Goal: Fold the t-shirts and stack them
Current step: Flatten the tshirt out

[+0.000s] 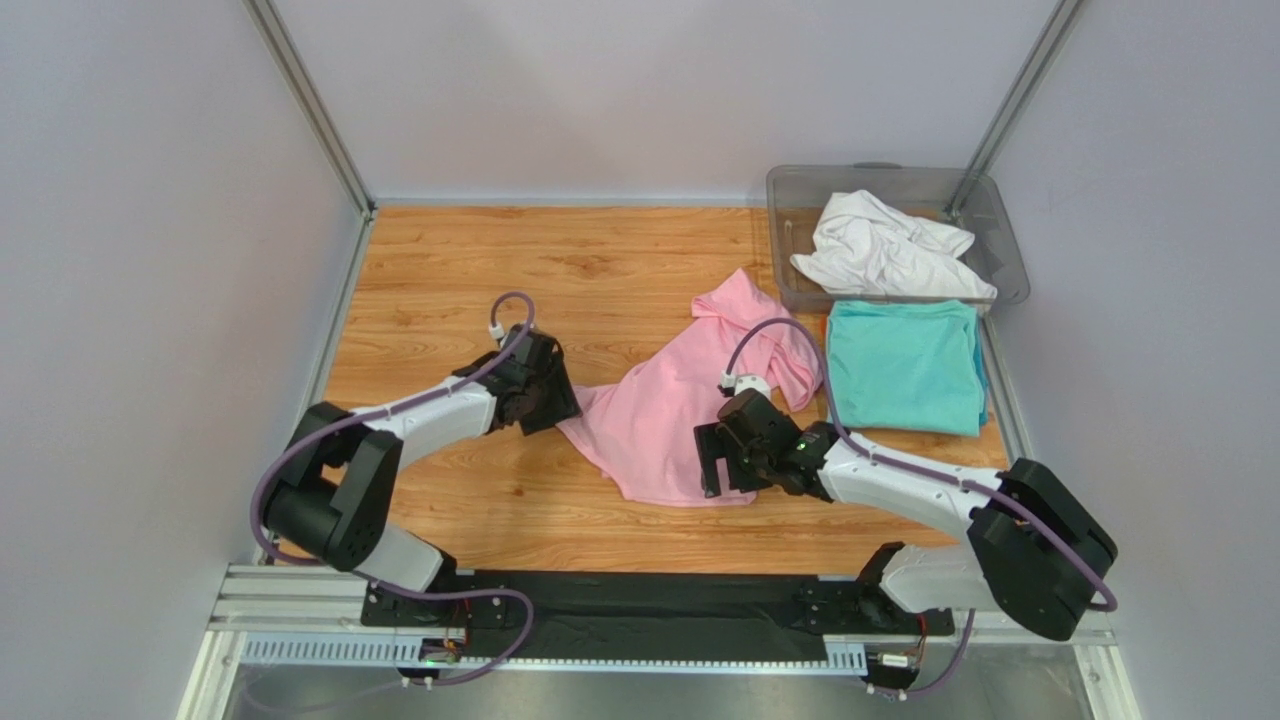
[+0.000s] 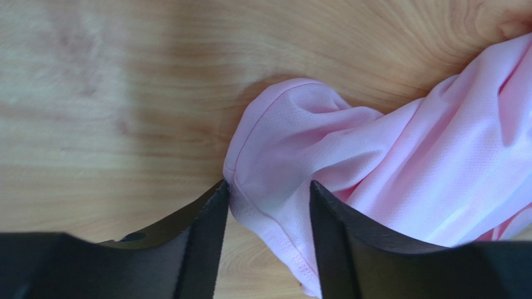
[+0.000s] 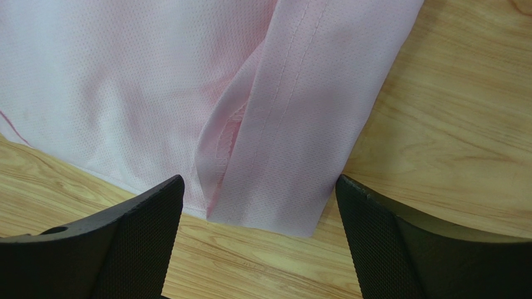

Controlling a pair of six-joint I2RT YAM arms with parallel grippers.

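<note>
Top and wrist views, read from left to right. The left arm is reaching across the wooden table (image 1: 451, 270), and the left gripper (image 1: 549, 393) is sitting at the left corner of the light pink t-shirt (image 1: 676, 405). In the left wrist view its fingers (image 2: 200, 230) are standing partly apart, low over the table, with a bunched, hemmed edge of the pink cloth lying between them. One finger is touching the hem (whether the cloth is actually being pinched cannot be told).

The pink t-shirt is lying crumpled and unfolded at the middle of the table, stretching from the left gripper up and rightward toward the bin.

The right gripper (image 1: 718, 450) is hovering over the near edge of the same shirt. In the right wrist view its fingers (image 3: 143, 218) are spread wide, straddling a folded-over strip of the stitched hem and holding nothing.

To the right, the teal t-shirt (image 1: 906, 365) is lying folded in a neat rectangle at the right edge of the table, just beside the pink one. Behind it, the white t-shirt (image 1: 887, 248) is lying crumpled in the clear grey plastic bin (image 1: 789, 188), one part draping over the bin's near rim toward the teal shirt.
</note>
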